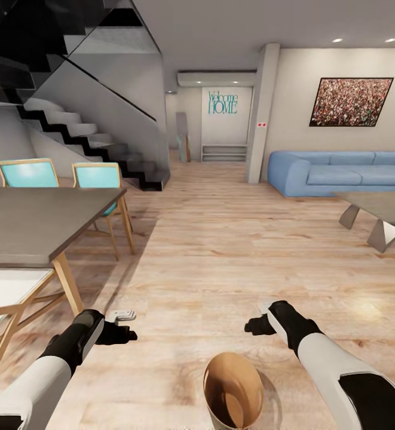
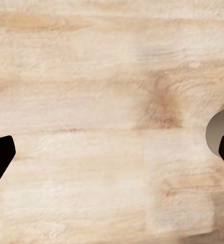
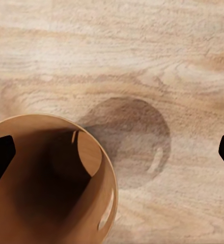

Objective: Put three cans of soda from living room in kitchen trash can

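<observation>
**Both grippers spread over bare floor, bin between the arms**

The left gripper (image 1: 123,325) and right gripper (image 1: 258,318) hang low over the wood floor (image 1: 221,251), each with its dark fingertips set wide apart at the edges of its wrist view, holding and touching nothing.

The right wrist view looks down into the trash can (image 3: 56,178): a thin rim, a glossy copper-brown interior, and its round shadow on the planks beside it. The left wrist view gives floorboards (image 2: 102,101) and a pale curved edge, possibly the bin's outer wall.

From the head, the trash can (image 1: 233,388) stands on the floor between the forearms, near the robot. Farther off are a dining table (image 1: 36,227), two turquoise chairs (image 1: 98,176), a staircase (image 1: 89,128), a blue sofa (image 1: 340,173) and a low grey table (image 1: 379,209).
</observation>
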Controlling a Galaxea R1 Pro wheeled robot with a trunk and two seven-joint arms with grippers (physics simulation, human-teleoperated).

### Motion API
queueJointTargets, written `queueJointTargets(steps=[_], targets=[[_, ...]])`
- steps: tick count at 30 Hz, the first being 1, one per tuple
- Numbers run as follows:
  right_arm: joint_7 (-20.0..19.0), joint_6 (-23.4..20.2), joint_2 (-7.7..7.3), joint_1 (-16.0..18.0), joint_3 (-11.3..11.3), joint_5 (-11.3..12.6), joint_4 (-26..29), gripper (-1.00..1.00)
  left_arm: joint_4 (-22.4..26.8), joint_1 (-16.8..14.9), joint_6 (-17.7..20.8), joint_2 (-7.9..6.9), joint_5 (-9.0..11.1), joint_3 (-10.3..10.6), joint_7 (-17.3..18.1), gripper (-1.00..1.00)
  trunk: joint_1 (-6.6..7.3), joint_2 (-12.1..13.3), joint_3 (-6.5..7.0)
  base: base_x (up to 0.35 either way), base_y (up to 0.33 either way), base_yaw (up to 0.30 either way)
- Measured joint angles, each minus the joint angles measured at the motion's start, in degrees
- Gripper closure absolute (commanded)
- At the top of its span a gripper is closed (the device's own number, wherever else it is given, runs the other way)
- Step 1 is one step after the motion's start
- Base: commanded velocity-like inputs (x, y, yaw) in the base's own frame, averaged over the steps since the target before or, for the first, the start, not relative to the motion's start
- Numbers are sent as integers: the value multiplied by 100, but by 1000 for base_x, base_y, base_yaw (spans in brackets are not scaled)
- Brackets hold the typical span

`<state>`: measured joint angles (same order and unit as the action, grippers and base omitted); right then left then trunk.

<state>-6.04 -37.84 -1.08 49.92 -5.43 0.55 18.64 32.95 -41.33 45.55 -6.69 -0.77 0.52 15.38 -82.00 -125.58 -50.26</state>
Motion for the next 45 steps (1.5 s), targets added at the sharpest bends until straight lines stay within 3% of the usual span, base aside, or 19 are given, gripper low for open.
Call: queueJointTargets(steps=[19, 45], targets=[[31, 3, -66, -2, -2, -3, -127, -100, -5, 2, 3, 17, -1, 9, 0, -100, -417, -762, -341, 0, 0, 0], [68, 4, 14, -9, -34, -16, -164, -100, 6, 1, 3, 21, -3, 9, -6, -100, -970, -1767, -812, 0, 0, 0]])
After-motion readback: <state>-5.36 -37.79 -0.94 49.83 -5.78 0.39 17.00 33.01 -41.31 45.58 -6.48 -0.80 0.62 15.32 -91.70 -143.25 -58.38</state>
